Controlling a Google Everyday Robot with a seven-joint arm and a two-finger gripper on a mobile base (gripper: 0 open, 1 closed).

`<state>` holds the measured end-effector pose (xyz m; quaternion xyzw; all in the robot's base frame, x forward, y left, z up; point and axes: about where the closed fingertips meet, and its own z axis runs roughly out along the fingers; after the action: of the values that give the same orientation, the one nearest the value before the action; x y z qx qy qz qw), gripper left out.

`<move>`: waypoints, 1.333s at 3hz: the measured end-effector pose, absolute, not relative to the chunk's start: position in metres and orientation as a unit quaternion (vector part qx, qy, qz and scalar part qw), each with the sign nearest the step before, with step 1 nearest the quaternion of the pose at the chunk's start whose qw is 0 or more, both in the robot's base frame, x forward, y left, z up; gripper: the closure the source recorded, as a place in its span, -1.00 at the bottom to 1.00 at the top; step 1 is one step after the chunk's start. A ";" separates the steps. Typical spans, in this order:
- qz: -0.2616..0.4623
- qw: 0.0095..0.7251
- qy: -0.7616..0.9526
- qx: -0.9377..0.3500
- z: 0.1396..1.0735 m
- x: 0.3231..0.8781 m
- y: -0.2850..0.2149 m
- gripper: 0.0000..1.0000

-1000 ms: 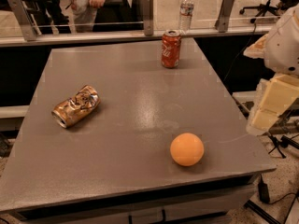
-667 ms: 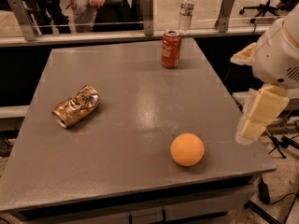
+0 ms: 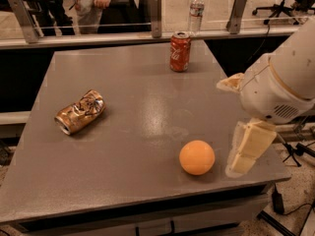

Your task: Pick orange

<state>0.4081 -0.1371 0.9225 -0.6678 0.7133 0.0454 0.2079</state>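
On the left of the grey table point(image 3: 147, 102), a crushed bronze can point(image 3: 79, 112) on its side. Further back, near the middle, an upright red soda can point(image 3: 180, 51). Toward the front edge, right of centre, the orange point(image 3: 197, 157), untouched. Just beside it, rightward, the gripper point(image 3: 227, 128), cream fingers point(image 3: 248, 149) spread apart, holding nothing.

Orange point(image 3: 197, 157) — smooth, round; resting front-right on table point(image 3: 128, 127); gripper point(image 3: 244, 155) just beside.

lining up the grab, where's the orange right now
In the camera view the orange sits near the table's front right corner, just left of the gripper hanging at the right edge, with the crushed can farther off to its left.
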 end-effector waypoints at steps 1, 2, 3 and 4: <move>0.063 0.211 0.698 -0.682 0.904 0.402 -0.119 -1.00; 0.075 0.213 0.685 -0.693 0.888 0.399 -0.104 -1.00; 0.084 0.210 0.675 -0.702 0.876 0.396 -0.095 -1.00; 0.089 0.207 0.671 -0.706 0.866 0.396 -0.093 -1.00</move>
<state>0.3960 -0.0928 0.8660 -0.7059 0.6714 0.0890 0.2074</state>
